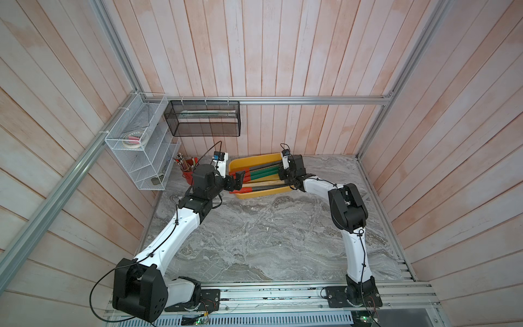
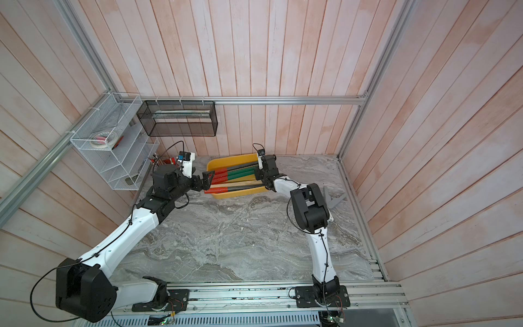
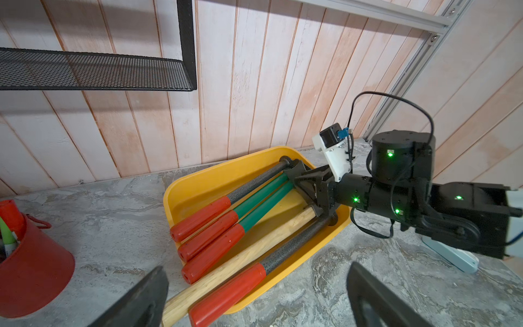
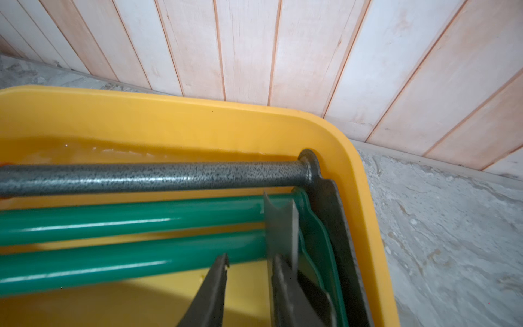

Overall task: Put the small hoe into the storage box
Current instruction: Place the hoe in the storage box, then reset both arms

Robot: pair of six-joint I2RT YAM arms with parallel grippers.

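Hoe [image 3: 246,254] lies in box [image 3: 215,172] among tools [image 3: 256,202], handle overhanging the left rim. Right gripper [image 4: 250,259], half-parted over the box's right end: grip unclear. Left gripper [image 3: 257,269] gapes empty.

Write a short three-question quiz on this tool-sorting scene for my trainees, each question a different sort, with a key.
1. True or false: the left gripper has its jaws shut.
2. How many red grips poke from the storage box? A two, B four, C six.
3. Fill in: the one handle there without a red grip is made of ____.
Key: 1 false; 2 B; 3 wood.
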